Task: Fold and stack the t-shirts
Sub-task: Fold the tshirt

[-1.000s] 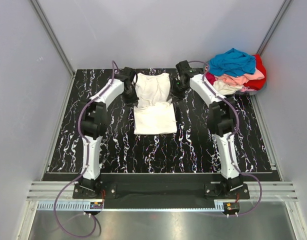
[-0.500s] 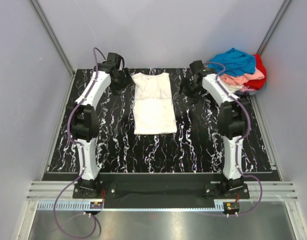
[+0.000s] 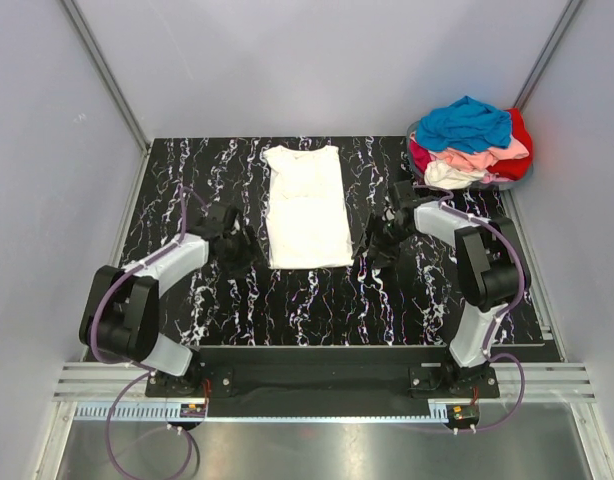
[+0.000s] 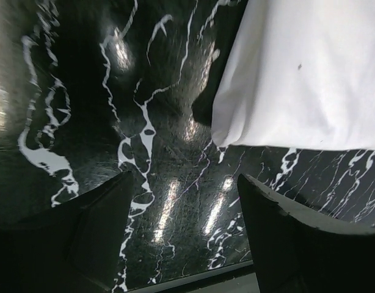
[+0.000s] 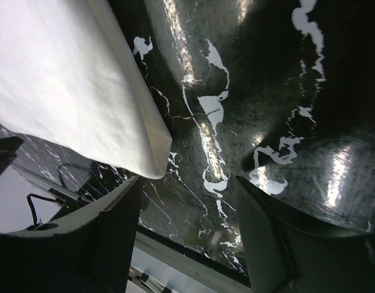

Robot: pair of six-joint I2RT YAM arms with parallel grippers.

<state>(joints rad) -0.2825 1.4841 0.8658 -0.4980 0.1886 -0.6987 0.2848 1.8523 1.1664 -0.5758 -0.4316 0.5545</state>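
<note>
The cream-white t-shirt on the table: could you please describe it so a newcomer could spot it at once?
Start at the black, white-veined table. At its middle, towards the far edge, the cream-white t-shirt lies flat. Unlike the crumpled heap of coloured shirts in the far right corner, it is one pale, narrow rectangle lying alone.
</note>
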